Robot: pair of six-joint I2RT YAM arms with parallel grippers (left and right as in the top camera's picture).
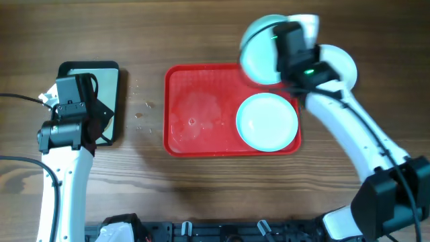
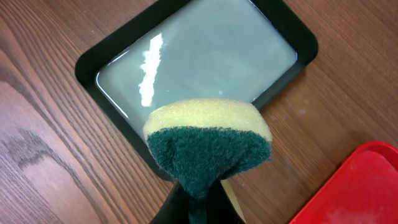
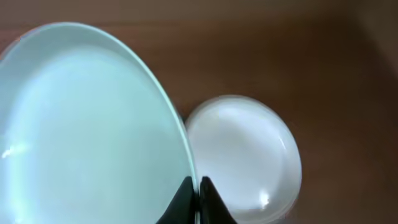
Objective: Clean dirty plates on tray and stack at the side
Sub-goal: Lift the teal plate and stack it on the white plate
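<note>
Pale aqua plate (image 1: pixel 267 121) on red tray (image 1: pixel 201 84)

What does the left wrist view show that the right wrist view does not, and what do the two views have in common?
Only the left wrist view: the left gripper, jaws shut on a yellow sponge with a green scouring side, over a black-rimmed rectangular pan of water, and a corner of the red plastic tray. Only the right wrist view: the right gripper, jaws shut on the rim of a pale aqua round plastic plate, with a whiter round plate on the table beyond. Both: the brown wooden table.
</note>
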